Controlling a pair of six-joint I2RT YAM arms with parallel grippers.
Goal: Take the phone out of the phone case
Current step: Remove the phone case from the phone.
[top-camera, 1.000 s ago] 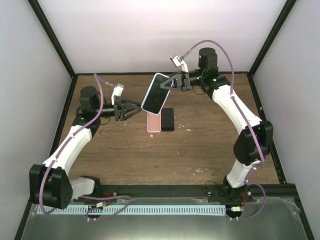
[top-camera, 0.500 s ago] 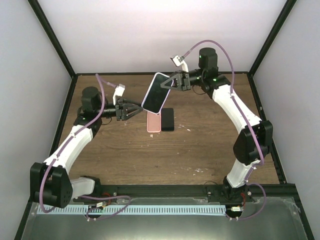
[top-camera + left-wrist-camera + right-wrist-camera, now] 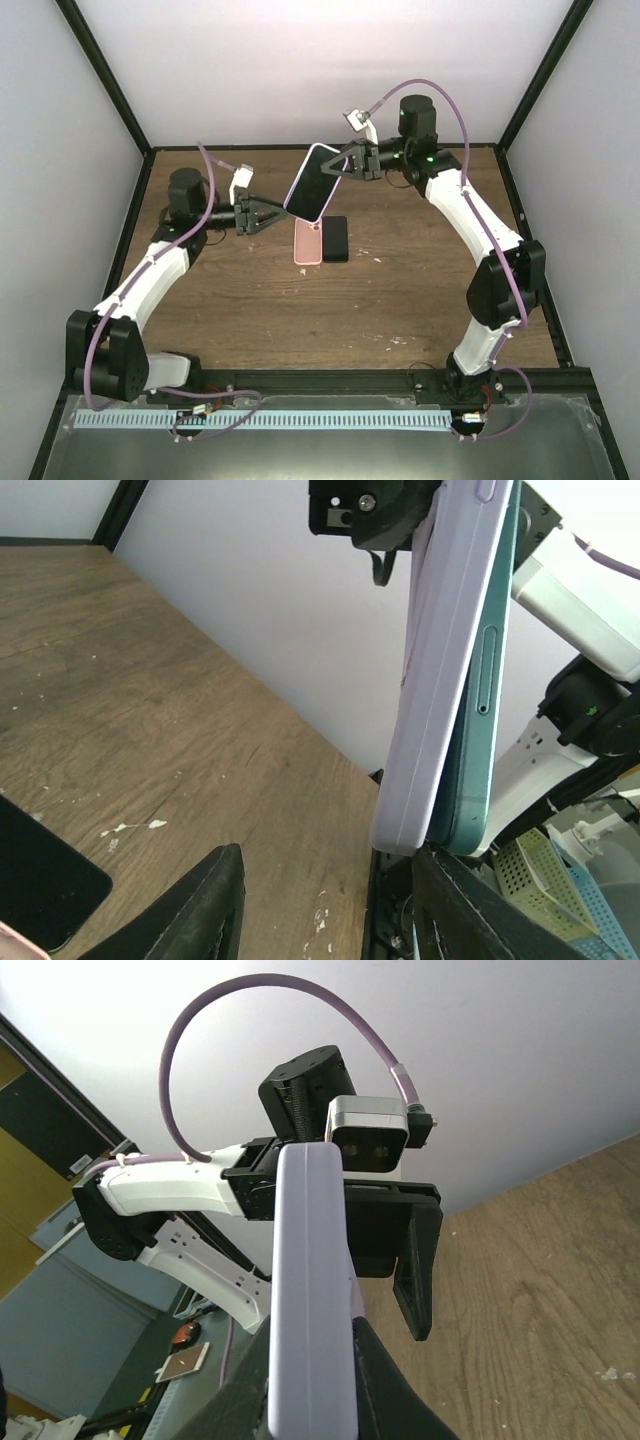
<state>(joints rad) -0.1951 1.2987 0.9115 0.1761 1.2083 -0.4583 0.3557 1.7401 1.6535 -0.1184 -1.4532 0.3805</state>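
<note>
The phone case is lilac and hangs tilted above the table's far middle, with the phone's dark screen facing up. My right gripper is shut on its upper end. In the right wrist view the case stands edge-on between the fingers. In the left wrist view the teal phone shows behind the lilac case; their lower corner hangs just above one finger. My left gripper is open at the case's lower left edge, jaws wide apart, gripping nothing.
A pink phone-shaped slab and a black one lie side by side on the wooden table under the held case. The black one's corner shows in the left wrist view. A black frame and white walls enclose the table.
My left gripper has moved right, up to the case's lower edge, and its jaws have narrowed somewhat. The right arm and the case have stayed put.
</note>
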